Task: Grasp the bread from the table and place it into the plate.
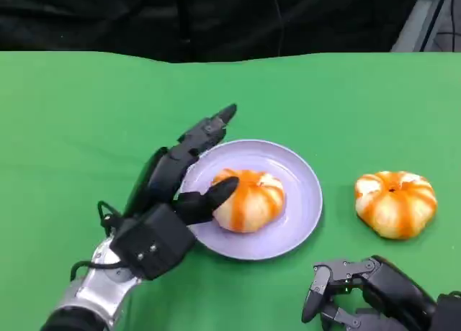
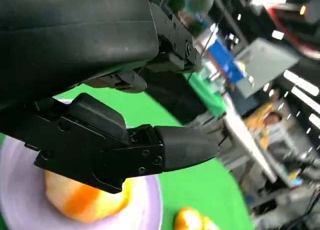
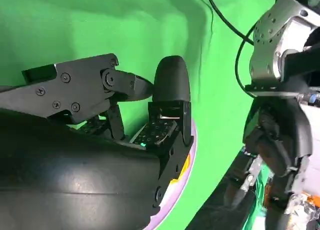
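Broadly, the green cloth-covered table carries a round lilac plate with one orange-and-white striped round bread already on it, while a second, matching bread lies on the cloth well apart to the plate's right. The left hand hangs over the plate's near-left rim, fingers spread and holding nothing, its thumb well above the plated bread. Withdrawing from this height should clear that bread and the plate. The right hand, fingers curled in around nothing, sits near the table's front edge.

Lab: green-draped table, ceiling strip lights, person.
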`<action>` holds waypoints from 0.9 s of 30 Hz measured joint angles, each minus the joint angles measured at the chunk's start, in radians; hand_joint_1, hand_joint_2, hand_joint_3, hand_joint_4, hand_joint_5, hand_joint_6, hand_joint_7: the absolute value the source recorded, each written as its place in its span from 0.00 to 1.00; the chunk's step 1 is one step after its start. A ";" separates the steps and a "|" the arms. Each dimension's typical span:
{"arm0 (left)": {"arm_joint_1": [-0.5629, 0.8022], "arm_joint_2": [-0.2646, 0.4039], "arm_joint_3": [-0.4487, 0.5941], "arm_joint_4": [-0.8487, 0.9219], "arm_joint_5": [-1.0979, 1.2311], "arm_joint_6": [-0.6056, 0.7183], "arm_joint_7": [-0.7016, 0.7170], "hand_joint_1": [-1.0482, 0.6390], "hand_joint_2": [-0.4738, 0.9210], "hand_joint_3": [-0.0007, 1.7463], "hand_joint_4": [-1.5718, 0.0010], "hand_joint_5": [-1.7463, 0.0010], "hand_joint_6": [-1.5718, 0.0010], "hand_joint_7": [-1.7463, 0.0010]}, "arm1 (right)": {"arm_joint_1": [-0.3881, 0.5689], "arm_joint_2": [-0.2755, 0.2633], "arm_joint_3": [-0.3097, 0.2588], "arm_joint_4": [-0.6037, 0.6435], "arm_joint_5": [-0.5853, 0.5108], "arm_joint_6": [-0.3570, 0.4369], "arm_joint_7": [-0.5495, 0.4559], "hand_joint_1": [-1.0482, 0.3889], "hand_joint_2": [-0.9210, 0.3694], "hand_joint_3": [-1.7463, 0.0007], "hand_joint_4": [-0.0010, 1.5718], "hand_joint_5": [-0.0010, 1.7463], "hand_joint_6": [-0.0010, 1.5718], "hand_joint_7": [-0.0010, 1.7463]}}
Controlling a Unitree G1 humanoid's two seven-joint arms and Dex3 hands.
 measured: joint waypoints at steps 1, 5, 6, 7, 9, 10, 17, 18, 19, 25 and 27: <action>0.007 -0.003 0.010 -0.009 -0.012 -0.006 -0.002 0.14 1.00 0.35 0.64 0.98 0.74 0.98 | 0.000 0.000 0.000 0.003 0.000 0.000 0.001 0.66 0.00 0.73 0.44 0.90 0.50 0.62; 0.032 -0.002 0.031 -0.050 -0.030 -0.012 -0.007 0.17 1.00 0.32 0.62 0.98 0.73 0.99 | -0.001 0.000 0.000 0.010 0.001 -0.005 0.008 0.66 0.00 0.73 0.45 0.89 0.50 0.62; 0.036 -0.003 0.037 -0.055 -0.046 -0.017 -0.015 0.18 1.00 0.30 0.62 0.98 0.73 0.99 | -0.001 0.000 0.000 0.010 0.001 -0.005 0.007 0.66 0.00 0.73 0.45 0.89 0.50 0.62; 0.041 -0.003 0.043 -0.065 -0.059 -0.021 -0.026 0.18 1.00 0.29 0.62 0.99 0.73 0.99 | -0.001 0.000 0.000 0.010 0.001 -0.005 0.007 0.66 0.00 0.73 0.45 0.89 0.50 0.62; 0.056 -0.004 0.059 -0.088 -0.088 -0.024 -0.044 0.20 1.00 0.27 0.61 0.99 0.72 0.99 | -0.001 0.000 0.000 0.010 0.001 -0.006 0.007 0.66 0.00 0.73 0.45 0.89 0.50 0.62; 0.061 -0.004 0.064 -0.094 -0.098 -0.026 -0.054 0.20 1.00 0.26 0.61 0.99 0.72 0.99 | -0.001 0.000 0.000 0.010 0.001 -0.006 0.007 0.66 0.00 0.73 0.45 0.89 0.50 0.62; 0.118 -0.008 0.107 -0.120 -0.189 -0.065 -0.121 0.24 1.00 0.21 0.60 0.99 0.73 1.00 | -0.002 0.000 0.000 0.010 0.001 -0.009 0.007 0.66 0.00 0.73 0.45 0.89 0.50 0.61; 0.124 -0.008 0.113 -0.121 -0.199 -0.071 -0.127 0.23 1.00 0.20 0.59 0.99 0.73 1.00 | -0.002 0.000 0.000 0.010 0.001 -0.009 0.007 0.67 0.00 0.73 0.45 0.89 0.50 0.61; 0.130 -0.009 0.118 -0.124 -0.210 -0.074 -0.136 0.23 1.00 0.19 0.58 0.99 0.73 1.00 | -0.002 0.000 0.000 0.010 0.001 -0.010 0.007 0.67 0.00 0.73 0.45 0.89 0.50 0.61; 0.146 -0.033 0.152 -0.131 -0.309 -0.087 -0.213 0.29 1.00 0.12 0.54 0.98 0.71 0.99 | -0.003 0.000 0.000 0.010 0.001 -0.010 0.007 0.68 0.00 0.73 0.45 0.89 0.50 0.61; 0.148 -0.052 0.173 -0.130 -0.381 -0.108 -0.265 0.30 1.00 0.11 0.54 0.98 0.71 1.00 | -0.003 0.000 0.000 0.005 -0.001 -0.009 0.006 0.68 0.00 0.73 0.45 0.90 0.50 0.61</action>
